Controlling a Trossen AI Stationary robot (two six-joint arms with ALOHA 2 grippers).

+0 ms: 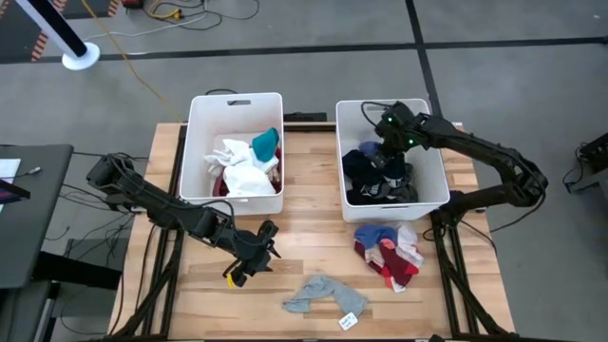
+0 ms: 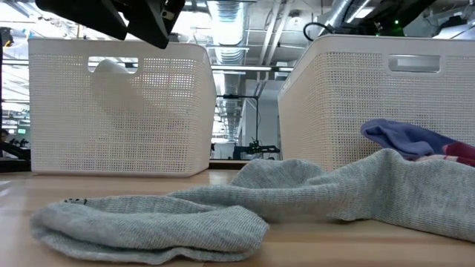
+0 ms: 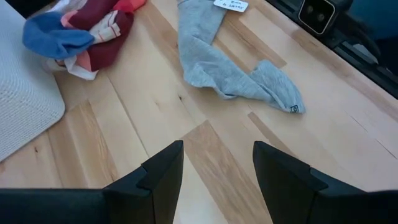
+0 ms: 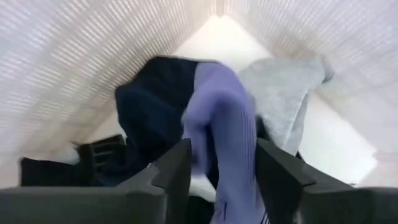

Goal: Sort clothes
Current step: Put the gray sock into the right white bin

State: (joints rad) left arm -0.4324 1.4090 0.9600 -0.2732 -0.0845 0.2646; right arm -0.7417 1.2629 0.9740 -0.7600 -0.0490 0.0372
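Note:
My left gripper (image 1: 269,239) is open and empty above the bare wood, left of a grey sock (image 1: 323,293) that lies flat near the table's front edge, with a paper tag (image 1: 350,321) beside it. The sock also shows in the left wrist view (image 3: 230,68). A pile of red, blue and white clothes (image 1: 388,249) lies in front of the right bin. My right gripper (image 1: 388,142) reaches down into the right bin (image 1: 439,190), over dark clothes (image 1: 375,176). Its fingers (image 4: 224,149) stand open, with a lavender garment (image 4: 221,106) between them. My right gripper points down into the bin, and the lavender garment (image 4: 217,162) sits between its open fingers, above navy and grey clothes. I cannot tell whether the fingers touch it.
The left bin (image 1: 199,142) holds white, teal and maroon clothes (image 1: 249,163). Both white bins stand at the table's far side. There is bare wood between the bins and around my left gripper. Cables and stands lie on the floor beyond the table.

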